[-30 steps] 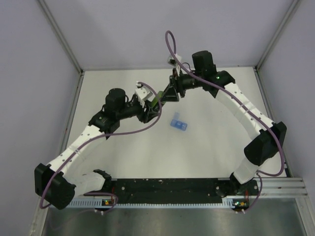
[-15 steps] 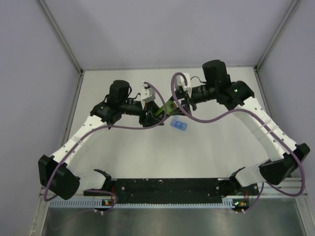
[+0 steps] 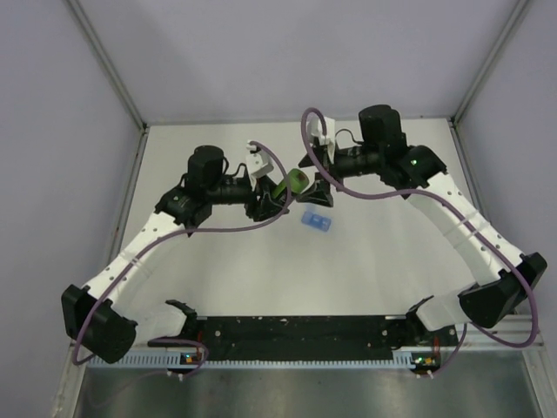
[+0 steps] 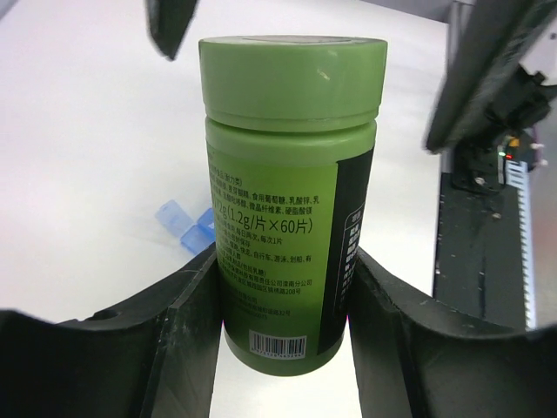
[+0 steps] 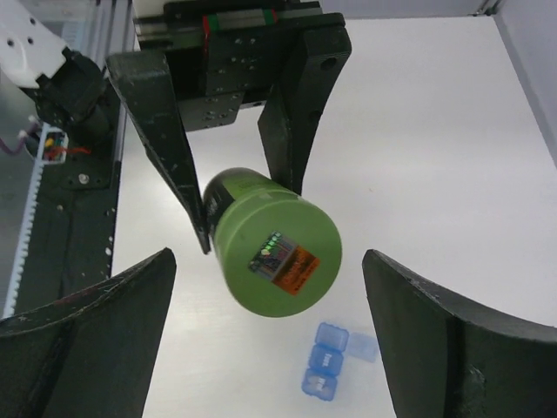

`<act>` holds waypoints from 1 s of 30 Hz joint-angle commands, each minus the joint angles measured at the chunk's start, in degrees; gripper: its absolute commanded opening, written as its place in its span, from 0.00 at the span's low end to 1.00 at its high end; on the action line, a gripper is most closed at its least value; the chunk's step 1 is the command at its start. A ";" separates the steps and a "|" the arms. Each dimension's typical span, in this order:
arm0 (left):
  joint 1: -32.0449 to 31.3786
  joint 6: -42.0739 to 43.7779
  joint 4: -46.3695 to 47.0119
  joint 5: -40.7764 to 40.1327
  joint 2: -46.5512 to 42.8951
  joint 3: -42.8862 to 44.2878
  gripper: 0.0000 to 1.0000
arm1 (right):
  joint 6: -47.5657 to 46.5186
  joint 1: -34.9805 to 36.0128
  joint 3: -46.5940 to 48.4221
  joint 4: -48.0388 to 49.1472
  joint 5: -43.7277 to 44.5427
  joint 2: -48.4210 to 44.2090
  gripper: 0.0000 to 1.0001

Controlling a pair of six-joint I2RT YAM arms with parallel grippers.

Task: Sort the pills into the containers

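Pill box (image 3: 317, 219), translucent blue, lies flat on the white table (image 3: 374, 270), about midway across it and on the near side of both grippers, touched by neither. The right wrist view shows it as a short row of three square compartments with a paler flap jutting out beside one end; whether anything is inside I cannot tell. Just behind the box and a little left, the left gripper (image 3: 278, 193) is clamped on a green bottle (image 3: 291, 184), its two black fingers (image 4: 196, 322) pressed against opposite sides of the labelled body below the cap (image 4: 291, 78). The bottle is held off the table and tilted, its cap end pointing away from the left arm toward the right one. The label bears small printed text, a dark band and a barcode near the base. Beyond the cap, the right gripper (image 3: 312, 187) faces the bottle top head-on with its jaws spread wide, one finger on each side of the cap and neither touching it. A small coloured sticker (image 5: 278, 261) sits on the flat top of the cap
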 commanded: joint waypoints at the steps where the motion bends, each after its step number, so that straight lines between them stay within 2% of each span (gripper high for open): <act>1: -0.29 -3.37 8.58 -10.46 -3.24 -1.97 0.00 | 16.07 -0.05 3.18 8.14 -1.86 0.37 0.87; 7: -1.08 -4.96 10.88 -16.44 -4.65 -3.47 0.00 | 31.09 -0.23 8.46 10.70 0.33 6.34 0.83; 10: -1.26 -4.96 11.14 -17.24 -4.83 -3.82 0.00 | 35.07 -0.58 9.43 11.14 0.77 9.07 0.80; 24: -1.26 -4.78 12.64 -19.26 -6.15 -5.93 0.00 | 38.15 -2.33 5.92 14.65 -2.03 9.95 0.65; 30: -1.26 -4.61 12.81 -19.87 -6.15 -6.11 0.00 | 38.59 -3.22 3.73 15.80 -3.70 9.16 0.55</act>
